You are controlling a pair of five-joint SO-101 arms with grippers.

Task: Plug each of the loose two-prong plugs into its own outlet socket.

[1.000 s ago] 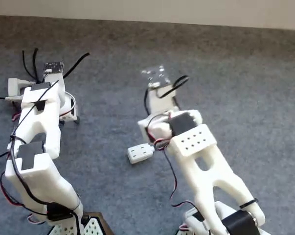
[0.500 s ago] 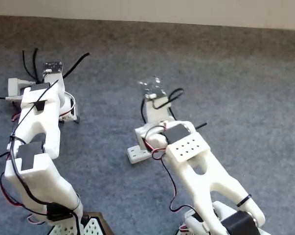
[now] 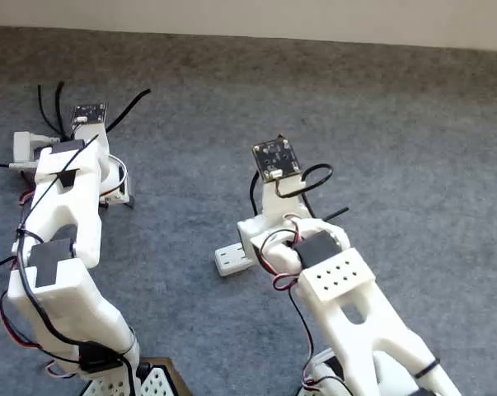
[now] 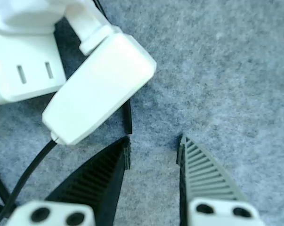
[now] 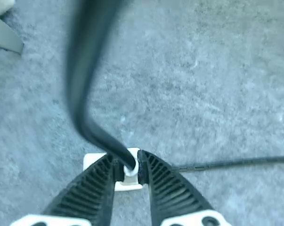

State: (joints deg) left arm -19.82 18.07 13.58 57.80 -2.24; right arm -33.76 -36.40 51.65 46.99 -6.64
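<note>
The white plug is pinched in my right gripper, whose fingers are clamped on it right where its thick black cable leaves the body. It sits low over the grey carpet, and I cannot tell whether its prongs are seated in anything. A thinner black wire lies on the carpet just beside it. In the high view a white outlet block lies a little left of centre, half tucked under my right arm, whose wrist points down over it. My left gripper is released and empty, its jaws spread with bare carpet between them. Just past its fingertips is a second outlet block, also white, with the two slots of a free socket showing. A second plug lies tilted against that block, a black lead running from its nearer end. In the high view the second block sits at the upper left of the frame, near the left edge, beside my left arm, with black cables fanning out above it.
</note>
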